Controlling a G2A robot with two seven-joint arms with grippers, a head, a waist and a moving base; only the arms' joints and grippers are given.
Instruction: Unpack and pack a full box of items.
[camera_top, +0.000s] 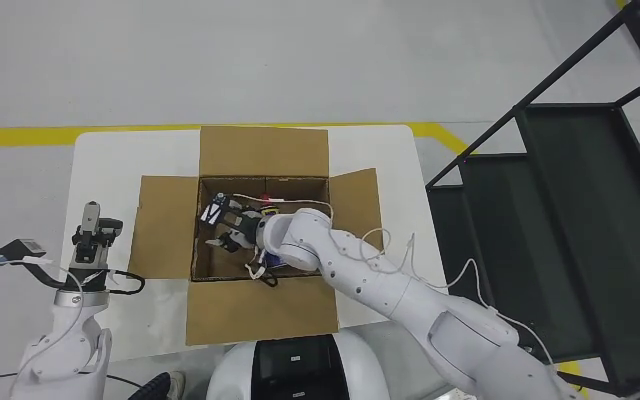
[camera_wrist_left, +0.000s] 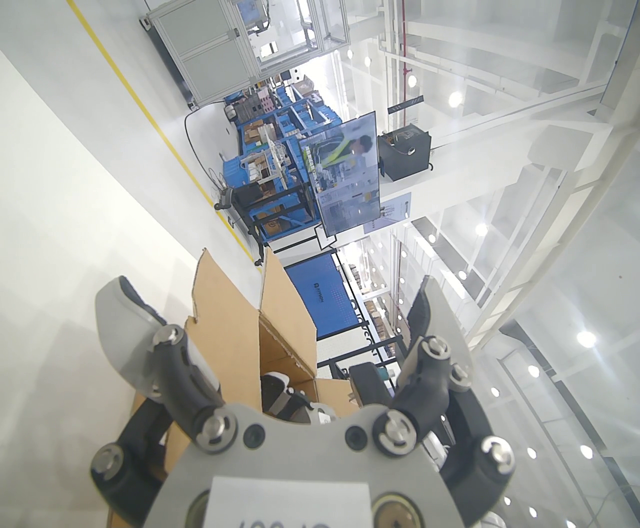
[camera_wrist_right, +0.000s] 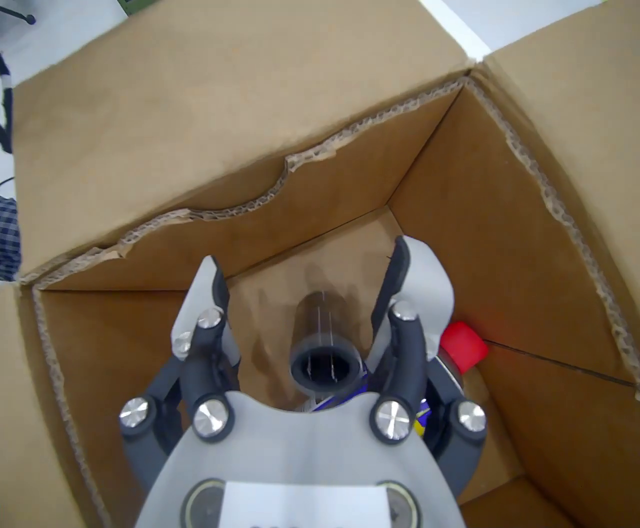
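An open cardboard box (camera_top: 265, 150) stands mid-table with its flaps spread out. My right gripper (camera_top: 222, 226) is down inside it. In the right wrist view the right gripper (camera_wrist_right: 305, 257) is open, and a dark tube (camera_wrist_right: 322, 340) lies between its fingers without touching them. A red-capped can (camera_wrist_right: 462, 345) rests beside one finger against the box wall (camera_wrist_right: 300, 125). My left gripper (camera_top: 91, 212) hovers over the table left of the box. It is open and holds nothing, and the left gripper (camera_wrist_left: 272, 295) points up and away toward the far side.
The white table (camera_top: 385, 155) has bare room to the left and right of the box. A dark stepped rack (camera_top: 540, 200) stands off the table's right side. My right arm's black wrist cable (camera_top: 266, 278) hangs at the box's near wall, and a small blue item (camera_top: 212, 212) sits inside.
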